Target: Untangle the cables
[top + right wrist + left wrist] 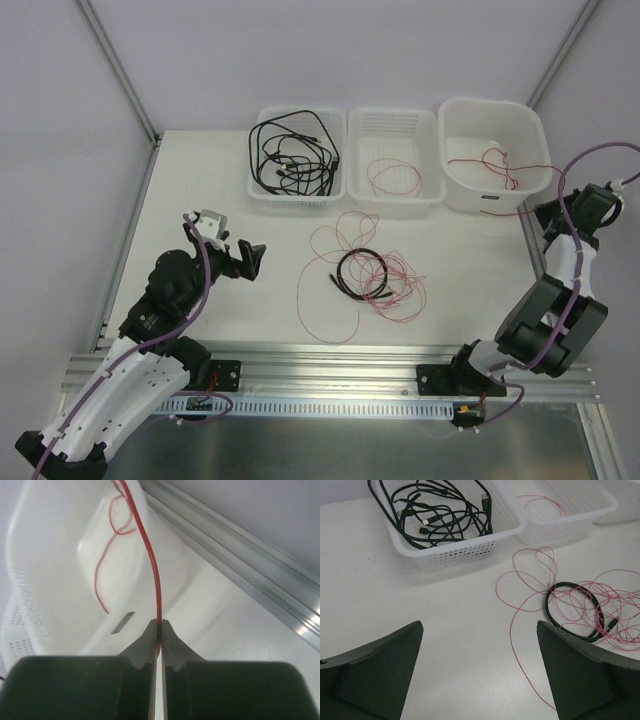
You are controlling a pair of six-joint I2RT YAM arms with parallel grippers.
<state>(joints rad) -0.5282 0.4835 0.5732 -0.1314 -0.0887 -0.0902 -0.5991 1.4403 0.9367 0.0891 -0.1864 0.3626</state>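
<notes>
A tangle of cables lies mid-table: a black cable (357, 272) looped up with thin pink wires (325, 300). The left wrist view shows the same black cable (570, 586) and pink wires (520, 645) ahead and to the right. My left gripper (235, 250) hangs open over bare table to the left of the tangle, its jaws (480, 630) wide apart with nothing between them. My right gripper (547, 210) is at the right tub's near corner. It is shut (159, 626) on a red wire (150, 555) that runs up into that tub.
Three white containers stand in a row at the back. The left basket (262, 195) holds several black cables (295, 155), the middle basket (430, 195) one pink wire (393, 178), and the right tub (470, 200) red wire (497, 160). An aluminium rail (260, 580) runs beside the tub.
</notes>
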